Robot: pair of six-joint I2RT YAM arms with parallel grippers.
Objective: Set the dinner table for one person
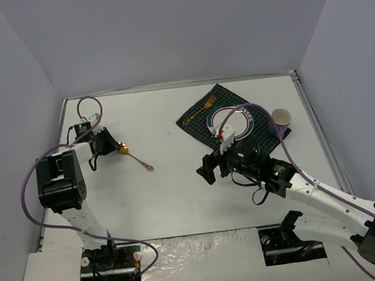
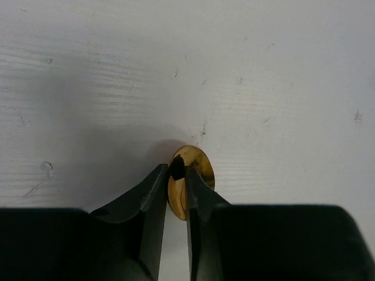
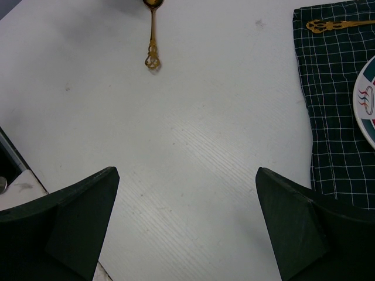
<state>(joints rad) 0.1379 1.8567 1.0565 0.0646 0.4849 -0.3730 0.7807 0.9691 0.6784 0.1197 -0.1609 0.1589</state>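
Observation:
A gold spoon lies on the white dinner table at the left, its bowl toward my left gripper. In the left wrist view the two dark fingers pinch the edge of the spoon's bowl, which stands on edge between them; the left gripper is shut on it. My right gripper hovers over the middle of the table, wide open with nothing between its fingers. The right wrist view shows the spoon's handle far ahead.
A dark green checked cloth lies at the back right, with a white plate and a gold fork on it. A small white cup stands on the right corner of the cloth. Grey walls enclose the table.

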